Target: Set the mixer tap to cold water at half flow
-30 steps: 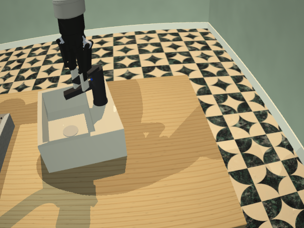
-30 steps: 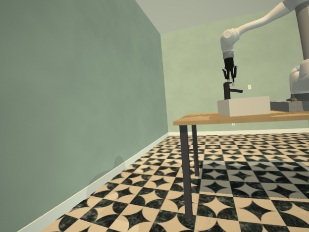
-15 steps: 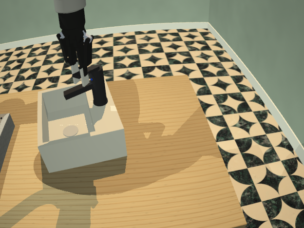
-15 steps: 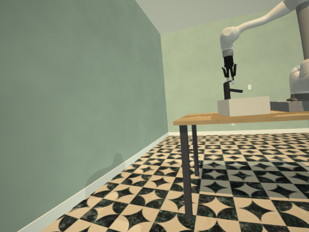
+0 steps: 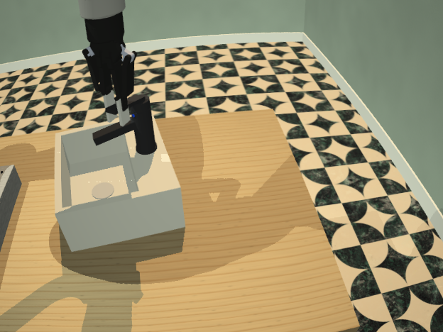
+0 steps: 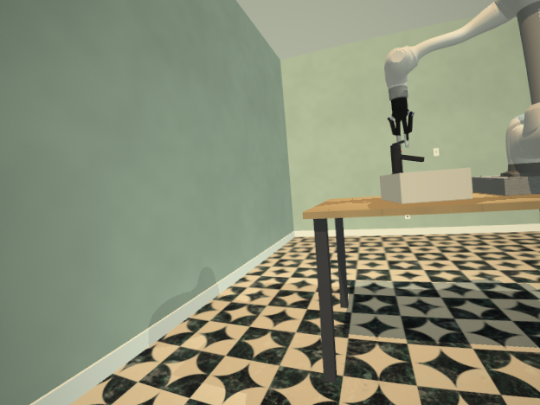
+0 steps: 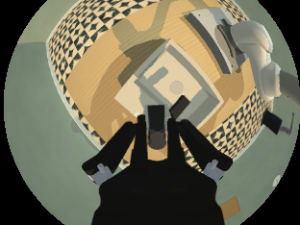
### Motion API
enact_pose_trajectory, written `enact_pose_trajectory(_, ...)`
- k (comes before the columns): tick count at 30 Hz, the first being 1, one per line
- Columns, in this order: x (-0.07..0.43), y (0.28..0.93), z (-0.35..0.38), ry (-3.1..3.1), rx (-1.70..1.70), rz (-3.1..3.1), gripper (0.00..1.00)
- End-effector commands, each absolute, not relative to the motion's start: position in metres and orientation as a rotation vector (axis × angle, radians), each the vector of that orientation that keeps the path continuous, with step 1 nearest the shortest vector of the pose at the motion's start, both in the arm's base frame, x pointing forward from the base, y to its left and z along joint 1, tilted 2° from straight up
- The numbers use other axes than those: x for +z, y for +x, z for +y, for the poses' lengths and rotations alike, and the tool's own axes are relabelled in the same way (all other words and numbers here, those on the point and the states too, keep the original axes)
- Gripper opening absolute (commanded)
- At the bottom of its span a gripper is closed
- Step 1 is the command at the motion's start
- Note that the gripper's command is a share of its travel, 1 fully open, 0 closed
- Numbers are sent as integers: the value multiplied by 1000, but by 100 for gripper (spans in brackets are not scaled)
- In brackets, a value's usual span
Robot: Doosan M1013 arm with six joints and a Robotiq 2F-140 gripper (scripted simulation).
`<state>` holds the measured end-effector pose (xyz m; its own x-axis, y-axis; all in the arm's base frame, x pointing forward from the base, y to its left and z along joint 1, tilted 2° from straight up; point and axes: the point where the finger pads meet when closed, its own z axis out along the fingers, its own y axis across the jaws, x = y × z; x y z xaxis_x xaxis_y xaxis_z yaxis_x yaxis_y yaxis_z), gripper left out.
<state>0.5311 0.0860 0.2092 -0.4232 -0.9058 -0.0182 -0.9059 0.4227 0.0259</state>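
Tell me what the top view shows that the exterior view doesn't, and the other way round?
Only the top view looks down into the sink basin and shows its round drain and the small blue dot on the tap body.

Only the exterior view shows the table's dark legs, the ceiling, and the white arm reaching over from the right.

Both show the black mixer tap on the sink, its spout pointing over the basin, and the hand beside the lever at the tap's top.

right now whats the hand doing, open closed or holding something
Hand: partly open at the tap's lever, holding nothing.
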Motion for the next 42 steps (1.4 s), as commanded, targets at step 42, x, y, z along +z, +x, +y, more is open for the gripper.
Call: enact_pose_trajectory(42,209,531,86,-1686,50,2648,39)
